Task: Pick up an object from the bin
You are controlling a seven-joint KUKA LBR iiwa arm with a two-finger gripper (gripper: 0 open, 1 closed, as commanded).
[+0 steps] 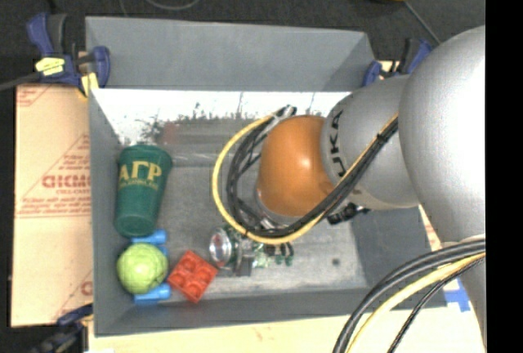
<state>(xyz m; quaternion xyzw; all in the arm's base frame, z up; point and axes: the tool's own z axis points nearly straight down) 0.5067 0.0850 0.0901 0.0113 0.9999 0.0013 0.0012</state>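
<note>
One red studded plastic block (192, 274) sat just left of the gripper (241, 252), long axis slanting toward it, but honestly couldn't tell if the gripper was open or shut.

We read the yellow Greek capitals ΑΓΡ on the dark green cup (140, 189), which lies well to the left of the gripper (242, 252) and somewhat above it in the view. A smaller yellow line beneath those letters is too fine for us to read. On the grey arm link (359, 155), above and right of the gripper, we read the black letters UKA running vertically.
</note>
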